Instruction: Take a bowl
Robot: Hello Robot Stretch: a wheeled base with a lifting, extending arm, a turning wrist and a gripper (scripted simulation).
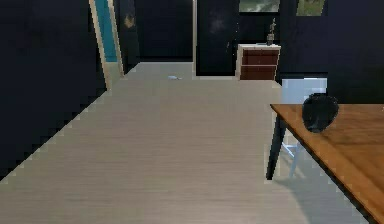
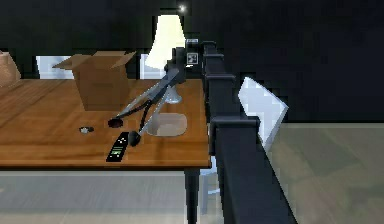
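Above the wooden table (image 2: 45,130), arm (image 2: 235,140) outstretched, hand (image 2: 135,115) angled down, any hold indiscernible.

A wooden table (image 2: 50,130) is pictured against near-black walls (image 2: 320,60), with white chairs (image 2: 265,105) drawn up at its end and far side and a cream-shaded lamp (image 2: 167,38) set near its far edge. Pale plank flooring (image 1: 150,140) is laid beyond the table toward a light-framed doorway (image 1: 106,45). A small dark-wood cabinet (image 1: 259,64) is placed at the wall well beyond it.
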